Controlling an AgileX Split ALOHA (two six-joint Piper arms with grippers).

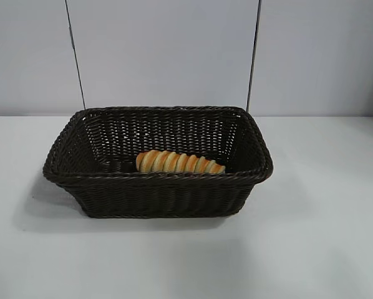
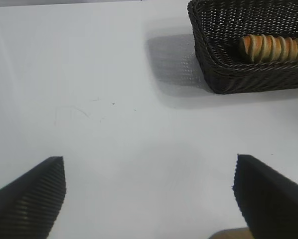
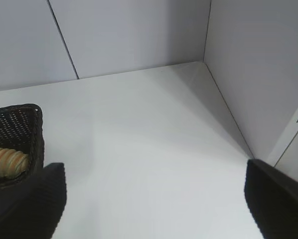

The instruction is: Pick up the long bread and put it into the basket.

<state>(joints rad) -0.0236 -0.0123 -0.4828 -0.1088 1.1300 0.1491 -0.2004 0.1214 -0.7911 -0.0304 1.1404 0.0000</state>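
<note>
The long bread (image 1: 179, 162), golden with orange-brown ridges, lies inside the dark woven basket (image 1: 158, 187) near its front wall. From the left wrist the bread (image 2: 273, 47) shows in the basket (image 2: 238, 79) far off. My left gripper (image 2: 150, 172) is open over bare table, holding nothing. My right gripper (image 3: 155, 174) is also open and empty; the basket's corner (image 3: 32, 124) with the bread's end (image 3: 7, 162) lies just beyond one finger. Neither arm shows in the exterior view.
White table (image 1: 324, 237) surrounds the basket on all sides. Pale wall panels (image 1: 161, 50) stand behind it, and a side wall (image 3: 258, 74) meets the table at a corner in the right wrist view.
</note>
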